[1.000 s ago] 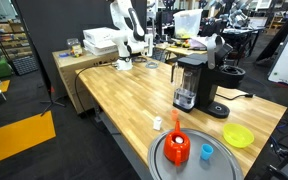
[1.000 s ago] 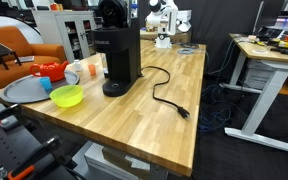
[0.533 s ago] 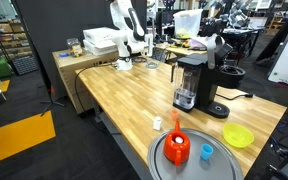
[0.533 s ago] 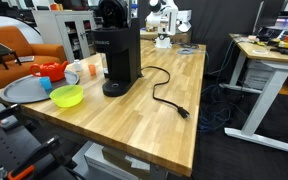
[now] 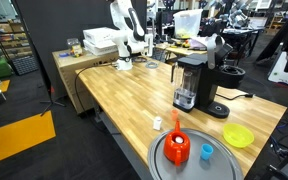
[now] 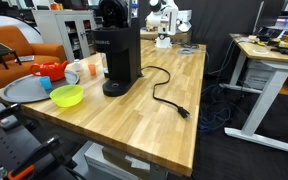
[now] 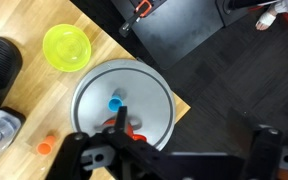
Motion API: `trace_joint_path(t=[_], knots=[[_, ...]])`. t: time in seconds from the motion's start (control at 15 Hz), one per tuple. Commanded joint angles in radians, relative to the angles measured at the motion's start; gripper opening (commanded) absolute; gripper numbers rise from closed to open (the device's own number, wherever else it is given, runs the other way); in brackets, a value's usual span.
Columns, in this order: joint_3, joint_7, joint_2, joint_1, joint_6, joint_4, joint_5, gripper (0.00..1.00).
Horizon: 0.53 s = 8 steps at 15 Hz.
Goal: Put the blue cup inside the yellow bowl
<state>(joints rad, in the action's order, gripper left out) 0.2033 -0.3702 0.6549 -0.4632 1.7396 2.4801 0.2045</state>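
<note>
A long wooden table point(image 5: 124, 100) carries everything. At its near end lie a round grey tray point(image 5: 224, 166) by the corner and a yellow bowl point(image 5: 238, 136) just beside it. A small white bottle point(image 5: 157, 123) stands near the tray, a black coffee machine point(image 5: 191, 80) stands further in, and its cord point(image 6: 183, 111) trails across the wood.

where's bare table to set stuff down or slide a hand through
Bare: the long wooden tabletop beyond the coffee maker, and the strip past the power cord. Crowded: the corner where grey tray, orange-red kettle, blue cup, yellow bowl and white bottle cluster.
</note>
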Motion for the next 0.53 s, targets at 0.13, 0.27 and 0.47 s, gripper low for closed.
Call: trace_joint_path(t=[0.13, 0.27, 0.47], knots=[[0.031, -0.026, -0.129, 0.008, 0.087, 0.005, -0.025, 1.0], [0.04, -0.02, -0.182, 0.005, 0.124, 0.005, -0.028, 1.0], [0.042, -0.011, -0.195, 0.004, 0.138, 0.014, -0.014, 1.0]])
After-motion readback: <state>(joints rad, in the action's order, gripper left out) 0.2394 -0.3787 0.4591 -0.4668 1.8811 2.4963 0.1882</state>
